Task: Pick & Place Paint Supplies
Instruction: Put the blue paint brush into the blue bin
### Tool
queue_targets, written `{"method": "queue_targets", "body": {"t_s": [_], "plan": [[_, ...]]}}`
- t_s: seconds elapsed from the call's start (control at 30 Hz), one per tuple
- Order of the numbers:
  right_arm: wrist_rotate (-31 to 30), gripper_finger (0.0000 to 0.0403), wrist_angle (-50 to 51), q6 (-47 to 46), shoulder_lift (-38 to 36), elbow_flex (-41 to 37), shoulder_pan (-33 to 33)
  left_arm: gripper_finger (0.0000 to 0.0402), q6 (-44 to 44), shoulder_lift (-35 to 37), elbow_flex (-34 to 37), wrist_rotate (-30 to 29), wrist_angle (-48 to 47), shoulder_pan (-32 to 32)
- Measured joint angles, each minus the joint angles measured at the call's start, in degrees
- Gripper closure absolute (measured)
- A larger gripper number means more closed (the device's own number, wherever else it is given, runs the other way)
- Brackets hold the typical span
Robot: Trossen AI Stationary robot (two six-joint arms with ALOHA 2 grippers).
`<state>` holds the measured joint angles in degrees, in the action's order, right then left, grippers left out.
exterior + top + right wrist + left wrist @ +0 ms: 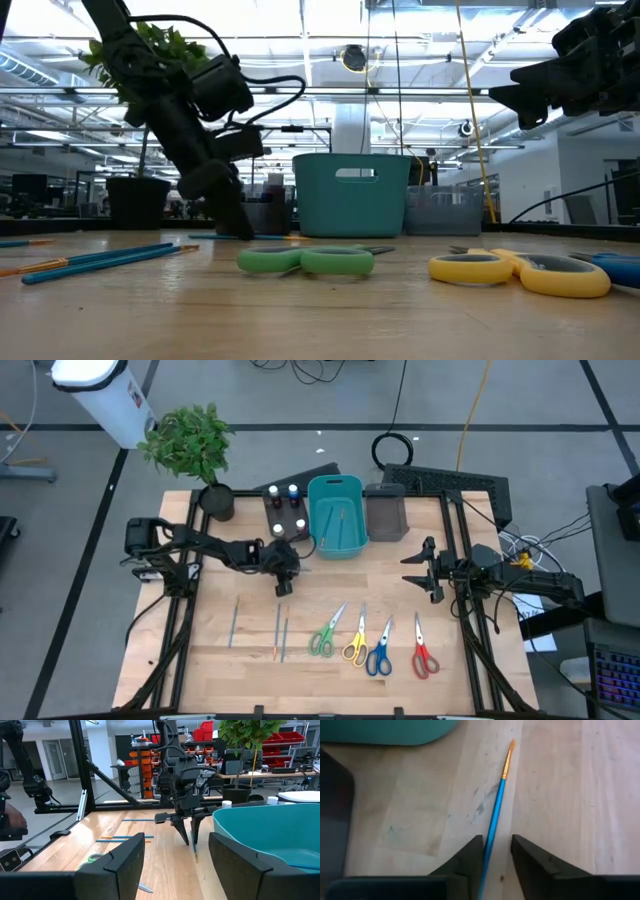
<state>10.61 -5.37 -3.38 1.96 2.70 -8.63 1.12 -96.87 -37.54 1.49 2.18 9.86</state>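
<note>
The left gripper (pixel 283 588) was set low over the table (pixel 460 670), at about 7 o'clock from the teal bin (pixel 336 520), fingers pointed down. In the left wrist view a blue brush (pixel 496 810) with an orange tip was seen running up between the two dark fingers (pixel 470 860), lying against the inner face of one finger while a gap remained to the other. The jaws stood narrow but not closed, and no grip on the brush could be confirmed.

The step in hand was judged to be the pickup of this brush for placing in the bin. For a sound grasp, the fingers would best be centred across the thin handle before closing, so that it would not be pushed sideways or rolled away. The fingertips would need to reach the wood, since the brush lay flat. A slow close and a straight lift were advised, the brush being light and likely to pivot if pinched near one end.

Three more brushes (pixel 278 632) lay at about 6 to 7 o'clock from the left gripper, and four scissors (pixel 372 644) lay in a row at about 4 o'clock. Capped bottles (pixel 283 507) stood in a dark tray at 9 o'clock of the bin.

The right gripper (pixel 420 571) waited with jaws wide and nothing held, at about 4 o'clock from the bin.
</note>
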Motion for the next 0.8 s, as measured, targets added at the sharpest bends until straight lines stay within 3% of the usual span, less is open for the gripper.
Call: {"method": "queue_targets", "body": {"t_s": [0.2, 0.53, 0.8], "plan": [[0.0, 0.019, 0.0, 0.0, 0.0, 0.0, 0.0, 0.0387, 0.7, 0.0, 0.0, 1.9, -1.1, 0.2], [0.0, 0.019, 0.0, 0.0, 0.0, 0.0, 0.0, 0.0398, -3.4, -0.2, 0.1, -6.9, -2.0, -4.0], [0.0, 0.019, 0.0, 0.0, 0.0, 0.0, 0.0, 0.0401, -7.7, 5.3, 0.7, -7.0, 3.5, -7.0]]}}
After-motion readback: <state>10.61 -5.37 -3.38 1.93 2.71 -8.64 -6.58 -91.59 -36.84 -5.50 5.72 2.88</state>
